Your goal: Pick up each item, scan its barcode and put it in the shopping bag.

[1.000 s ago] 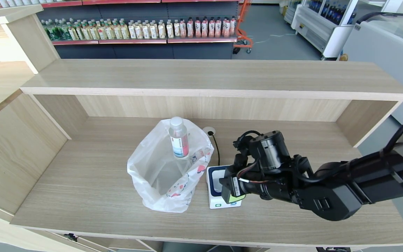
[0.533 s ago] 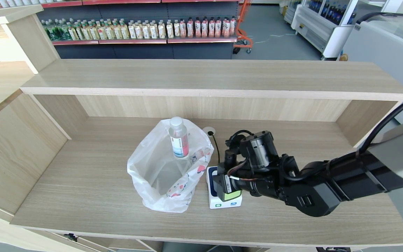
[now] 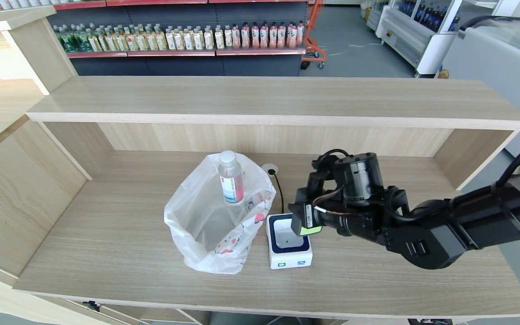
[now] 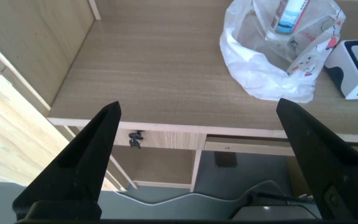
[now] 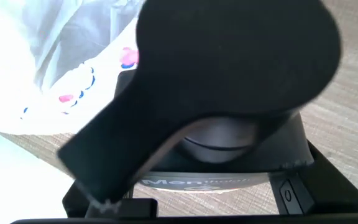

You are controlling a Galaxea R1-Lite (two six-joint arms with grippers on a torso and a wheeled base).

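Observation:
A white plastic shopping bag [image 3: 206,225] stands open on the wooden counter, with a clear bottle [image 3: 230,178] leaning upright inside it. Just right of the bag sits a white barcode scanner [image 3: 289,257], its window facing up. My right gripper [image 3: 303,215] hovers over the scanner's far right corner, shut on a small black item [image 3: 310,230] that has a white label and a green side. In the right wrist view the black item [image 5: 229,155] is close up, beside the bag [image 5: 61,74]. My left gripper [image 4: 199,107] is open and holds nothing, in front of the counter edge.
A raised wooden ledge [image 3: 278,101] runs along the back of the counter, with side walls at both ends. A black cable [image 3: 279,189] leads from a hole behind the bag [image 4: 272,62] to the scanner [image 4: 356,71]. Bare counter [image 3: 106,234] lies left of the bag.
My right gripper, with the black item, first shifted left and low over the scanner. It has since risen and drawn back to the right, uncovering the scanner's window. Bag and bottle have not moved.

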